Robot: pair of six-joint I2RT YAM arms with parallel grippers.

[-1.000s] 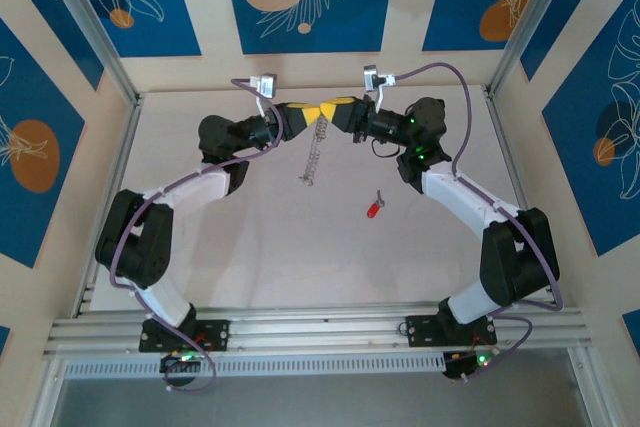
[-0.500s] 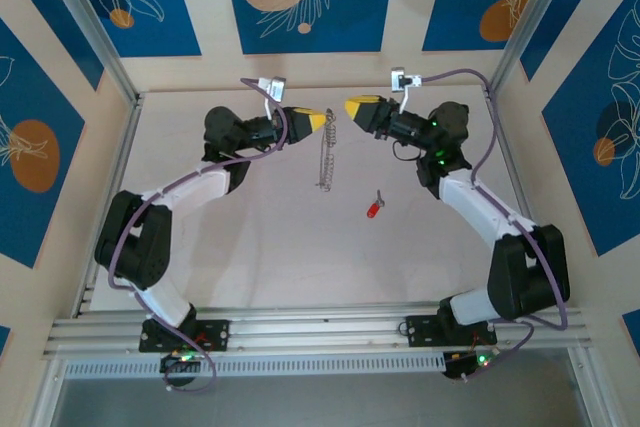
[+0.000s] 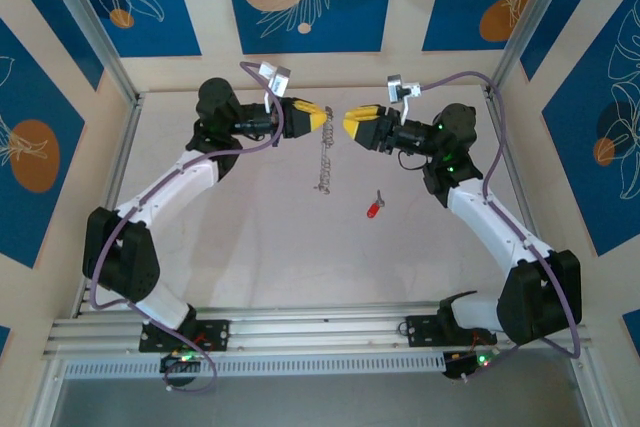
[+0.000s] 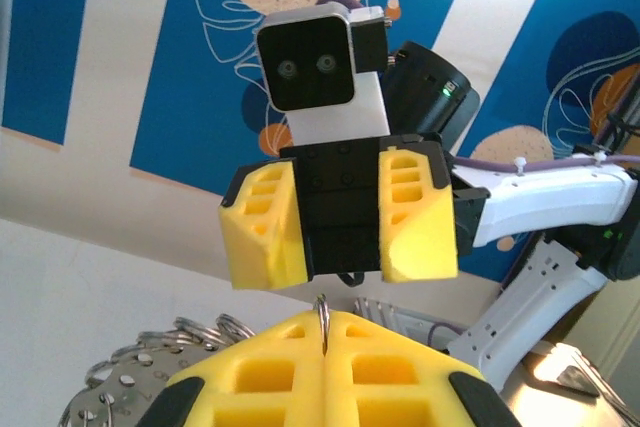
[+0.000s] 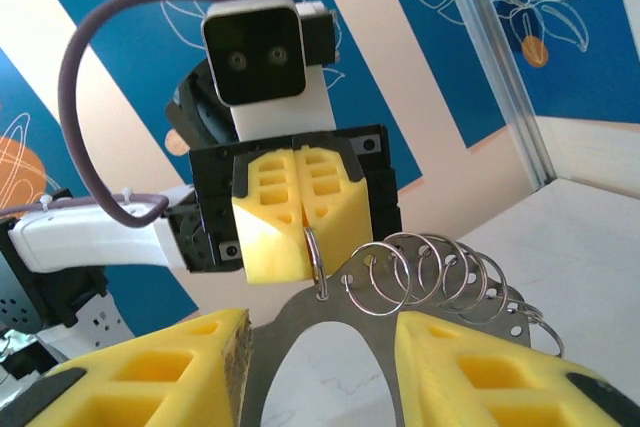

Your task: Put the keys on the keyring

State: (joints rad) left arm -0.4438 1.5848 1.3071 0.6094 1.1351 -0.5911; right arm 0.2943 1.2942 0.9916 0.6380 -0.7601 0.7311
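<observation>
From above, the left gripper is clenched on the top of the keyring, which hangs below it. The right gripper is released, just beside. The key lies apart on the counter.

Left wrist: the left gripper pinches one ring.

Right wrist: the right gripper gapes beside the keyring.

A pale, off-white tabletop with faint marbling, roughly square, seen from above. One small key lies flat on it, right of centre and about midway between the far and near edges. Its red plastic head points toward the near left corner and its short silvery blade toward the far right corner. A ribbed aluminium rail runs along the near edge, carrying two dark arm bases, one toward each near corner.
</observation>
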